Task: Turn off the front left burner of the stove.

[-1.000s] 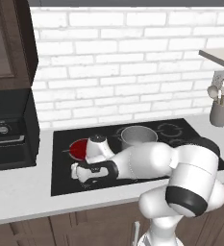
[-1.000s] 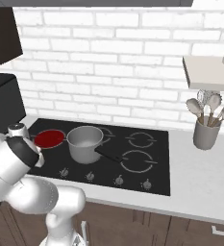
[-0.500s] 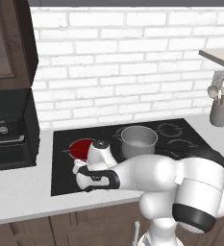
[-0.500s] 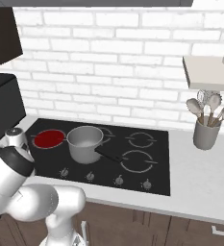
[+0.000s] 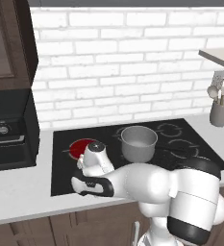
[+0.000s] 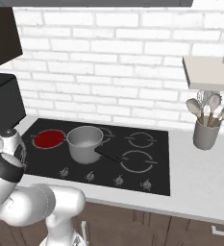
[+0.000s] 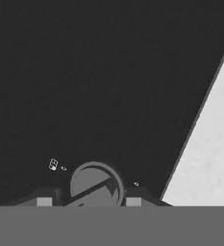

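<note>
Right base view: pot (image 6: pixel 85 143) stands beside red front left burner (image 6: pixel 49 139)

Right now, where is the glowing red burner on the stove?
In the right base view, the red burner lies at the stove's far-left corner, immediately left of the pot.

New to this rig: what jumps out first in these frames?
The glowing red front left burner at the left end of the black stove, the one bright spot on the glass. Next to it stands a grey pot, its dark handle pointing right. In the hand view a silver knob sits low between the gripper tips, close to the glass edge by the pale counter.
</note>
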